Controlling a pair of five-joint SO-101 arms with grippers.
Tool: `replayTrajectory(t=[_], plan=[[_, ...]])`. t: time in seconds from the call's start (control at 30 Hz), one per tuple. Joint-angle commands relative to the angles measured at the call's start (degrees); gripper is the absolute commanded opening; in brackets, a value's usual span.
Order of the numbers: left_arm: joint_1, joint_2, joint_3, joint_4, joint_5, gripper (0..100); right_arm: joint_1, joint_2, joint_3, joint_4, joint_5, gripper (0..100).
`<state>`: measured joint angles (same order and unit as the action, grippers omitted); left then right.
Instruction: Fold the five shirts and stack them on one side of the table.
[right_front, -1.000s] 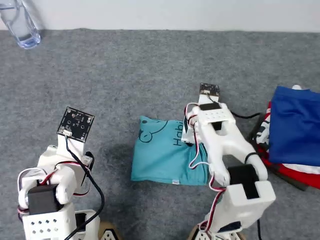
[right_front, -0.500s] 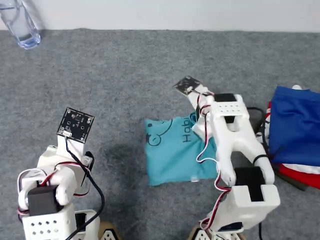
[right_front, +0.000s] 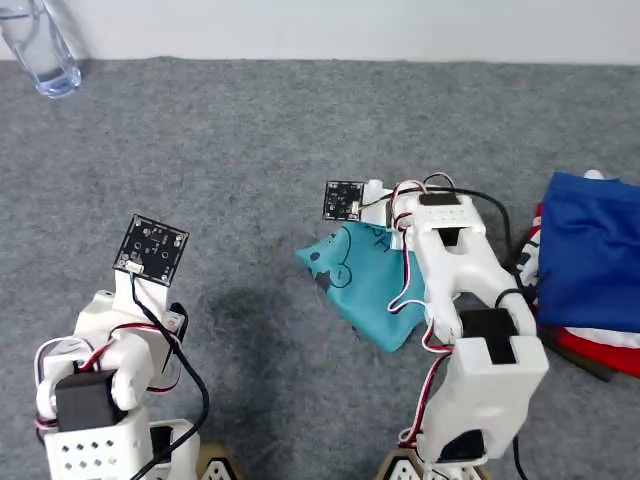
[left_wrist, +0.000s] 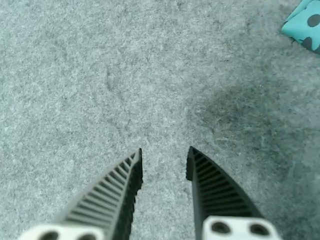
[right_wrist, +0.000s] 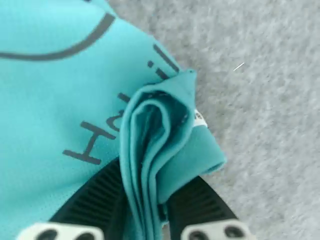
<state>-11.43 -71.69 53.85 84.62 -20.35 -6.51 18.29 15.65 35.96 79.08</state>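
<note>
The desk (right_front: 250, 130) is grey and fuzzy like carpet. On its right side lies a pile of shirts (right_front: 590, 260), smooth blue on top, red and white under. The teal shirt (right_front: 370, 285) sits beside the pile, with dark letters and a curvy line printed on it. The right pincer (right_wrist: 145, 197) is clamped on its bunched edge, maybe lifting it. The left pincer (left_wrist: 162, 162) hangs over bare desk, ridged fingers apart. A small white tag (right_wrist: 199, 119) peeks from the fold.
</note>
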Motion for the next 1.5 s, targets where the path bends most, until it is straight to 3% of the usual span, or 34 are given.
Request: replayTrajectory(t=[0.0,0.2,0.4,0.53,0.73,0.93,1.03,1.1,1.23,1.47], plan=[[0.18,-0.35,-0.22,0.0,0.09,14,-1.01,-0.04,-3.34,-1.8,-1.41,1.9],[0.09,-0.35,-0.22,0.0,0.09,14,1.19,-6.64,-3.08,-1.71,-16.35,26.9],[0.09,-0.35,-0.22,0.0,0.09,14,4.35,-18.07,-2.99,0.04,-37.19,26.6],[0.09,-0.35,-0.22,0.0,0.09,14,4.09,-26.15,-3.16,9.89,-54.77,26.6],[0.0,-0.35,-0.22,0.09,0.09,14,1.8,-33.98,-2.9,26.59,-72.44,26.6],[0.09,-0.35,-0.22,0.0,0.09,14,0.92,-34.77,-2.9,37.23,-95.56,26.8],[0.18,-0.35,-0.22,0.0,0.09,14,-0.57,-34.77,-1.49,40.04,-103.03,28.1],[0.18,-0.35,-0.22,0.0,0.09,14,-1.89,-34.68,0.7,39.43,-106.64,34.7],[0.18,-0.35,-0.22,0.0,0.09,14,-2.68,-34.68,6.77,26.68,-113.14,52.3],[0.18,-0.35,-0.31,0.0,0.09,14,-2.77,-32.48,13.01,16.13,-119.65,47.4]])
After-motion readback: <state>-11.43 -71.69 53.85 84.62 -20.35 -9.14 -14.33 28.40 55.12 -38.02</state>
